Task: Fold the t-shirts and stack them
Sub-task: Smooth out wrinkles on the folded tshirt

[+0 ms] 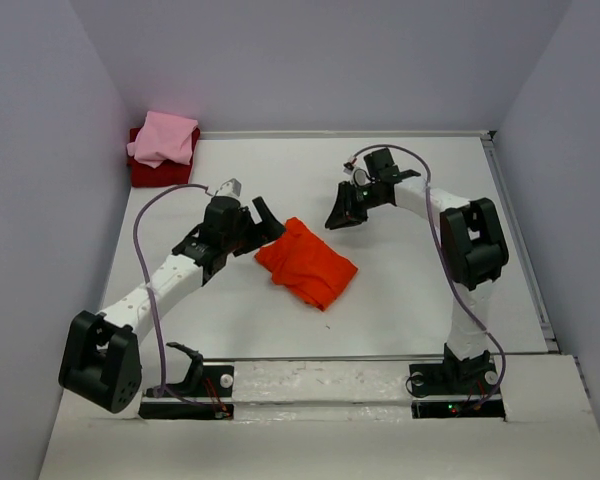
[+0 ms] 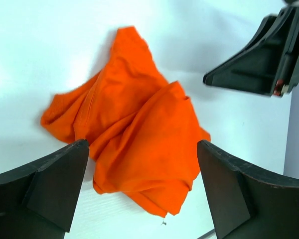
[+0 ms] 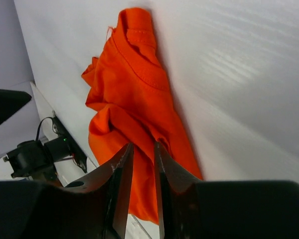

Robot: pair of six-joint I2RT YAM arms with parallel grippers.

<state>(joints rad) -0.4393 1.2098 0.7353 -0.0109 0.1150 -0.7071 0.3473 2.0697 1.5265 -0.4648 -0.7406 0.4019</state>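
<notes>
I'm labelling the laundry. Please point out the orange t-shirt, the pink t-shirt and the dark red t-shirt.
orange t-shirt (image 1: 307,262): top view, middle of the crumpled cloth.
pink t-shirt (image 1: 165,138): top view, middle of its folded top.
dark red t-shirt (image 1: 146,175): top view, edge showing beneath the pink one.

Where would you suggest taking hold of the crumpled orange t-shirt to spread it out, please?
I would take the orange t-shirt by its narrow hemmed end. It sticks out from the heap as a slim tongue with table on both sides, so jaws can close across it, whereas the middle is broad, loose folds. Coming down from beyond that tip, not over the heap, seems best.
</notes>
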